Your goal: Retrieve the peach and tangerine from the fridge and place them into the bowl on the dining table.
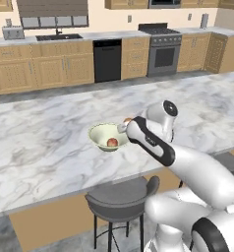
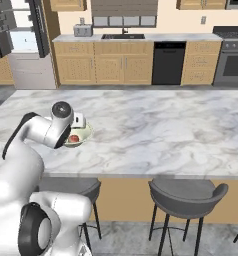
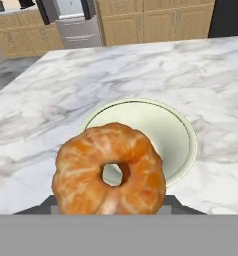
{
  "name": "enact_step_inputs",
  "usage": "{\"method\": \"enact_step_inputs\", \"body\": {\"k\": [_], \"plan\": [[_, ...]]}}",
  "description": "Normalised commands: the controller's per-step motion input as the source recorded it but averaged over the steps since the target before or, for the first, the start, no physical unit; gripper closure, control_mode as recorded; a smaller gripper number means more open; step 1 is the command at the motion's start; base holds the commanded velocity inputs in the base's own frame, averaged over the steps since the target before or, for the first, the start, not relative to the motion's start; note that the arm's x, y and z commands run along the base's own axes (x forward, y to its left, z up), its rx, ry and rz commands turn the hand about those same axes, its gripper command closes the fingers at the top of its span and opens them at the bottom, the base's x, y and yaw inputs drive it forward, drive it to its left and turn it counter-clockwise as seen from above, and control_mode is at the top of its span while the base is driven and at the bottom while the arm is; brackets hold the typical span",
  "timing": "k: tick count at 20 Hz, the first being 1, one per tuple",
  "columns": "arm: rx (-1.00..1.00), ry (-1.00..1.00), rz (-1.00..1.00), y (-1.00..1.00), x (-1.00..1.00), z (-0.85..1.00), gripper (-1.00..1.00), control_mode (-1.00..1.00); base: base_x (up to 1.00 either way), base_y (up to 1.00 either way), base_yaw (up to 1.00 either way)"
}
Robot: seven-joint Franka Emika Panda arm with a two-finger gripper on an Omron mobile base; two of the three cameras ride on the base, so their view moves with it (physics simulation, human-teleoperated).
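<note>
Looking from the left base view, the white arm reaches over the dining table (image 1: 50,128) to the bowl (image 1: 100,132). The bowl sits on the marble top, near the edge where the stools (image 1: 120,198) stand. Inside the bowl lies the peach (image 1: 112,142), reddish and small. A bit of orange, the tangerine (image 1: 127,120), peeks out at the gripper (image 1: 125,124), just above the bowl's rim. Far behind are wooden cabinets, a black dishwasher (image 1: 107,60) and a stove (image 1: 162,48).

From the right base view, the arm bends in front of the bowl (image 2: 84,135) and hides part of it. The peach (image 2: 74,138) shows as a red spot inside. The fridge (image 2: 21,42) stands far back on the left with its doors open. 2 stools (image 2: 187,196) stand under the table edge.

In the hand view, the tangerine (image 3: 110,170) is very big and close, with a small hole in its middle. It is pinched between the 2 fingers of the gripper (image 3: 110,207), whose tips are mostly hidden behind it. Under the fruit is the pale bowl (image 3: 178,132), on the marble top (image 3: 51,85). The tangerine hangs over the bowl's near side.
</note>
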Motion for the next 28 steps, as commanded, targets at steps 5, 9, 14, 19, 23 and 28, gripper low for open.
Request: {"method": "enact_step_inputs", "body": {"k": [5,9,14,19,23,28], "plan": [[0.0,0.02,0.0,0.14,0.38,-0.29,1.0,-1.0,0.0,0.0,0.0],[0.0,0.02,0.0,0.09,0.41,-0.27,1.0,-1.0,0.0,0.0,0.0],[0.0,0.04,0.0,0.07,0.42,-0.26,1.0,-1.0,0.0,0.0,0.0],[0.0,0.05,0.0,0.09,0.37,-0.28,1.0,-1.0,0.0,0.0,0.0],[0.0,0.06,0.0,0.13,0.34,-0.28,1.0,-1.0,0.0,0.0,0.0],[0.0,0.07,0.0,0.14,0.32,-0.27,1.0,-1.0,0.0,0.0,0.0]]}}
